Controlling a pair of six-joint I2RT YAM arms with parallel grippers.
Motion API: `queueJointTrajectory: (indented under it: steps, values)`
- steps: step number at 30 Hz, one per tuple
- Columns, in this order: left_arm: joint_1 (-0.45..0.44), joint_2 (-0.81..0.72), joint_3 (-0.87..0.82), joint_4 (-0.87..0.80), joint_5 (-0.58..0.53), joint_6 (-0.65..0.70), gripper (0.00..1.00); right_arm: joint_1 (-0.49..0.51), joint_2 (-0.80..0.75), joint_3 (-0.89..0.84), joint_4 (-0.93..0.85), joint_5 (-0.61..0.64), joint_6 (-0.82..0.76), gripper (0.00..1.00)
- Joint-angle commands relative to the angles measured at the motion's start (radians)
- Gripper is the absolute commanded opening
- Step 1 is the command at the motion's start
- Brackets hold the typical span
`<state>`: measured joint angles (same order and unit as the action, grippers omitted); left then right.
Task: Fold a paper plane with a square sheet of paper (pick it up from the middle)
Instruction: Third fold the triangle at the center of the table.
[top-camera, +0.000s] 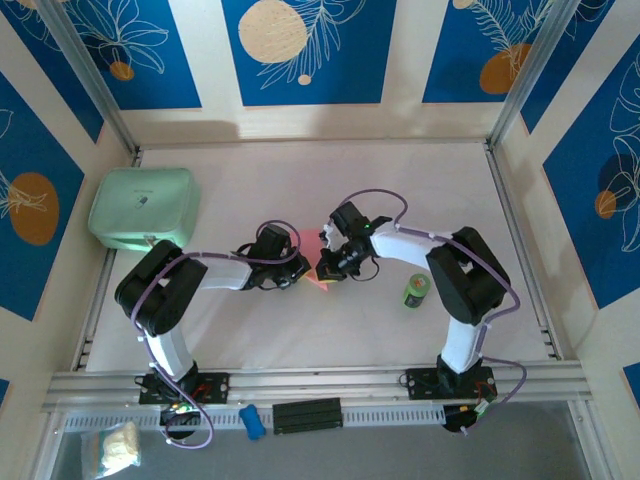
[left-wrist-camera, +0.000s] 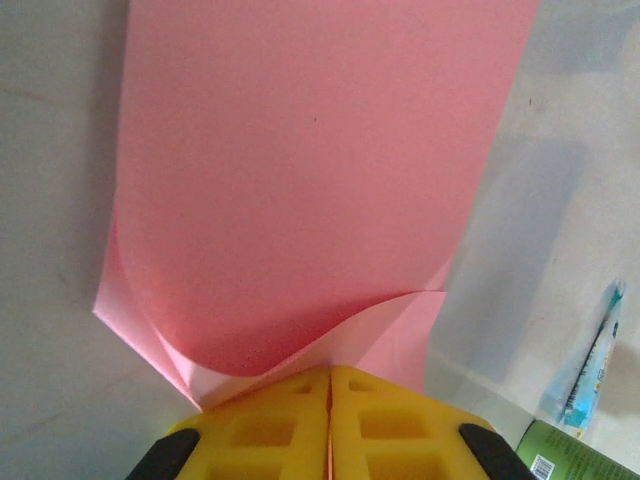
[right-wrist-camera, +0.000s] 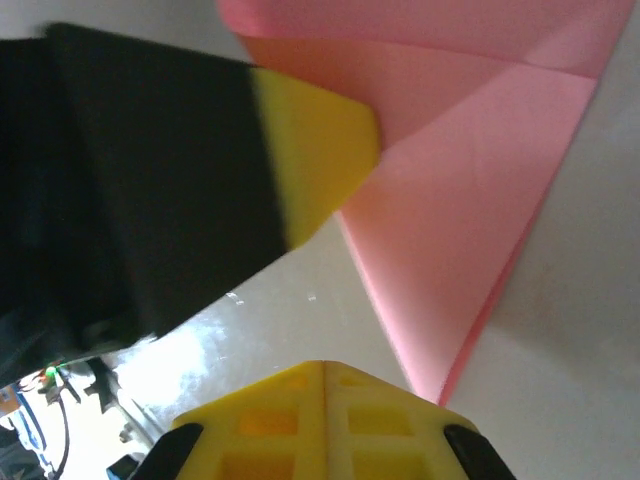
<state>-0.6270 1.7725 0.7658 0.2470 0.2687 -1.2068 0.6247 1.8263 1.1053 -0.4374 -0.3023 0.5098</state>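
— Left end effector (left-wrist-camera: 330, 375): what has it got?
— Its yellow pads are pressed together on the near edge of the thin pink partly folded sheet of paper (left-wrist-camera: 300, 180); that edge curls up off the white worktop (top-camera: 300, 180).
— And the right end effector (right-wrist-camera: 325, 370)?
— Closed too, nothing between its pads; the sheet's pointed corner lies just beside its tips.
— Where is the sheet?
— Mid-worktop, between both arms; the small green can (top-camera: 416, 292) stands to its right, the mint-green rounded case (top-camera: 145, 208) well off to the left.
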Motion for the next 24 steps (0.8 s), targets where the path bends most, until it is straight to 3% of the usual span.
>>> queueJointTrajectory:
  steps: [1,8,15,24]
  values:
    - [-0.002,0.038,0.013,-0.098,0.000,0.019,0.10,0.006,0.039,0.030,-0.011,-0.001,0.015,0.03]
    - [-0.003,0.022,0.072,-0.140,0.025,0.084,0.11,0.006,0.088,0.030,-0.039,0.027,0.011,0.03]
    - [-0.007,-0.025,0.061,-0.019,0.081,0.170,0.16,0.006,0.125,0.031,-0.073,0.072,0.013,0.02]
    - [-0.030,-0.013,0.032,-0.032,0.055,0.172,0.13,0.005,0.144,0.039,-0.089,0.086,0.021,0.01]
